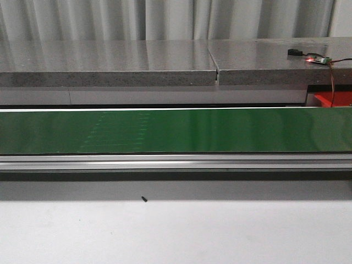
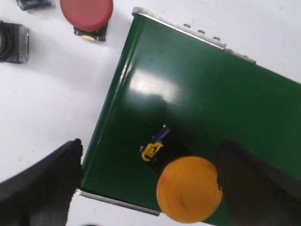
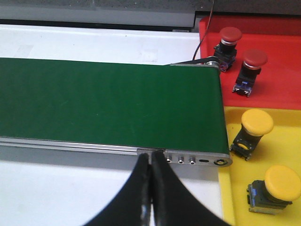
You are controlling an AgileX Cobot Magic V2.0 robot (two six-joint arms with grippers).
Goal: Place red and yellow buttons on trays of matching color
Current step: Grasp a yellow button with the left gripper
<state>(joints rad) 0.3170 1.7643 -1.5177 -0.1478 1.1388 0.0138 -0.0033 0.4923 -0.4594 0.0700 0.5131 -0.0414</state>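
In the left wrist view a yellow button [image 2: 189,189] stands upright on the green conveyor belt [image 2: 197,94], near the belt's end. My left gripper [image 2: 149,153] is open, its fingers wide apart on either side of the button, which sits close against one finger [image 2: 254,183]. A red button [image 2: 86,13] stands on the white table beside the belt. In the right wrist view my right gripper [image 3: 151,160] is shut and empty over the white table by the belt's other end. The red tray [image 3: 277,89] holds two red buttons [image 3: 230,35]. The yellow tray [image 3: 277,146] holds two yellow buttons [image 3: 257,122].
Dark button bodies [image 2: 11,41] lie on the table near the red button. The belt [image 1: 176,130] spans the front view, with a grey ledge [image 1: 165,60] behind it and a corner of the red tray [image 1: 333,99] at the right. Neither gripper shows in the front view.
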